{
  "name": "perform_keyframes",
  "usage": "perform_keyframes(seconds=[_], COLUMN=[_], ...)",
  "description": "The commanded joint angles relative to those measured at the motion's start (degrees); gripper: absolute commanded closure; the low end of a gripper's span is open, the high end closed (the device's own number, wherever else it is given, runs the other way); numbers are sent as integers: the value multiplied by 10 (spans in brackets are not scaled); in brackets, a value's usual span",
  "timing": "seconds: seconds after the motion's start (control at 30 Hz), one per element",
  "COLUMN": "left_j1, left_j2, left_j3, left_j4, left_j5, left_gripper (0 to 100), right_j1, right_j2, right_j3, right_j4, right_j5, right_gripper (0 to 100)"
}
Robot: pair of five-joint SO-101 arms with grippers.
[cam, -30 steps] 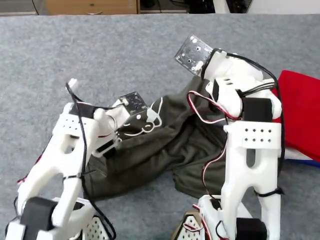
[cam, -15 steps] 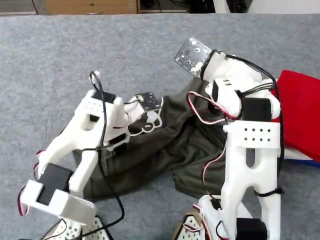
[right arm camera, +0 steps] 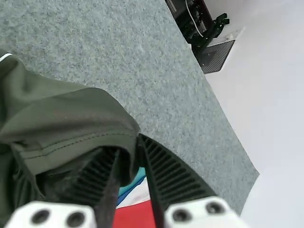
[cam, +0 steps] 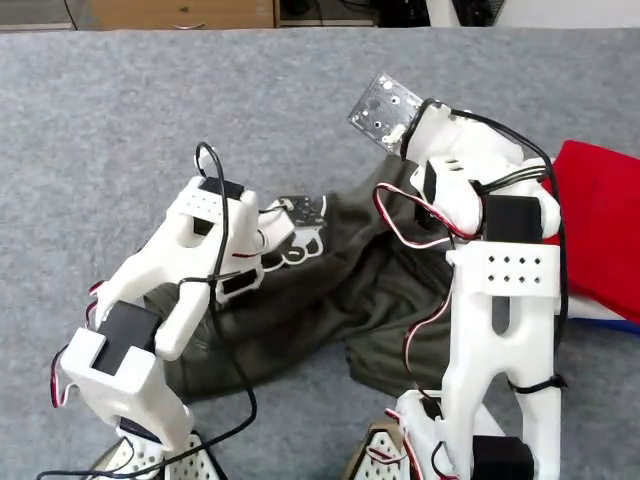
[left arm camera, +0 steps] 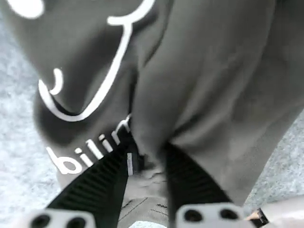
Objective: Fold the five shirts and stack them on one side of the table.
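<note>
An olive-green shirt [cam: 330,290] with a white print lies crumpled in the middle of the table, between the two arms. My left gripper [left arm camera: 145,154] is closing on a fold of the olive shirt [left arm camera: 199,85] beside the white print [left arm camera: 90,99]; in the high view the left gripper [cam: 298,215] sits at the shirt's printed part. My right gripper [right arm camera: 135,156] is shut on the shirt's edge [right arm camera: 71,128], held above the grey table. In the high view the right arm [cam: 480,200] stands over the shirt's right side.
A red folded shirt [cam: 600,230] lies at the table's right edge on top of a blue and white one [cam: 600,315]. The grey carpet-like table top [cam: 150,100] is bare at the back and left. Wooden furniture [cam: 180,12] stands beyond the far edge.
The left arm has come down to the shirt, and its gripper has begun to close. The right arm has stayed still.
</note>
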Motion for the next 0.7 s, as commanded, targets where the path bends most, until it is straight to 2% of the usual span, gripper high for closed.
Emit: perform_keyframes(seconds=[0.0, 0.3, 0.47, 0.67], left_j1=[1, -4, -61, -150], left_j2=[-13, -111, -160, -191], left_j3=[-40, -146, -232, -327], left_j4=[37, 151, 205, 220], left_j5=[-22, -20, -20, -19], left_gripper=[980, 982, 982, 982], right_j1=[-7, -4, 22, 58], right_j2=[-1, -6, -6, -6], right_j3=[-1, -20, -87, -194], right_j4=[-12, -11, -11, 8], right_j5=[8, 9, 9, 9], right_gripper=[996, 996, 996, 996])
